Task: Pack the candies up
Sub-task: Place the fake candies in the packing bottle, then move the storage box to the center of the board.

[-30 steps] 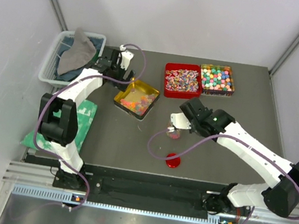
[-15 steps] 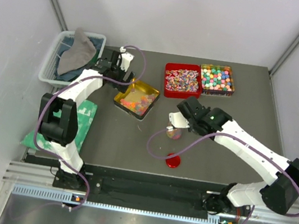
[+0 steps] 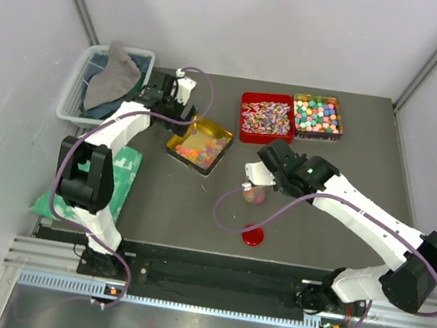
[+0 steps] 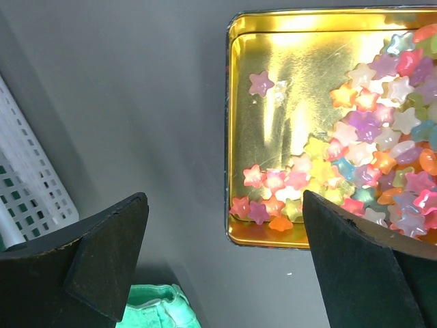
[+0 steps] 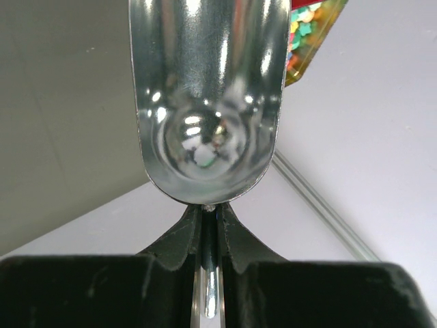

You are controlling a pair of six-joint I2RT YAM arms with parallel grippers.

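Three open tins of candies [image 4: 369,150] sit on the dark worktop [image 3: 179,199]: a gold tin [image 4: 287,116] of star-shaped sweets near the left arm, and a red tin [image 3: 266,118] and a tin of pastel balls [image 3: 317,116] side by side at the far edge. A small clear jar [image 3: 254,194] stands in the middle with a few sweets inside, and its red lid [image 3: 253,236] lies apart, nearer to me.

My right end effector [image 5: 210,219] is clenched on the thin handle of a metal scoop [image 5: 208,102]. The bowl looks empty (I see only reflections) and hangs close to the jar. My left end effector [image 4: 222,219] is spread wide, gripping nothing, above the gold tin's near corner.

I judge the risks as these. The jar looks light and narrow, so a low scoop could knock it over. Nothing steadies the gold tin, so a scooping push could slide it. A tilted scoop would scatter sweets across the worktop.
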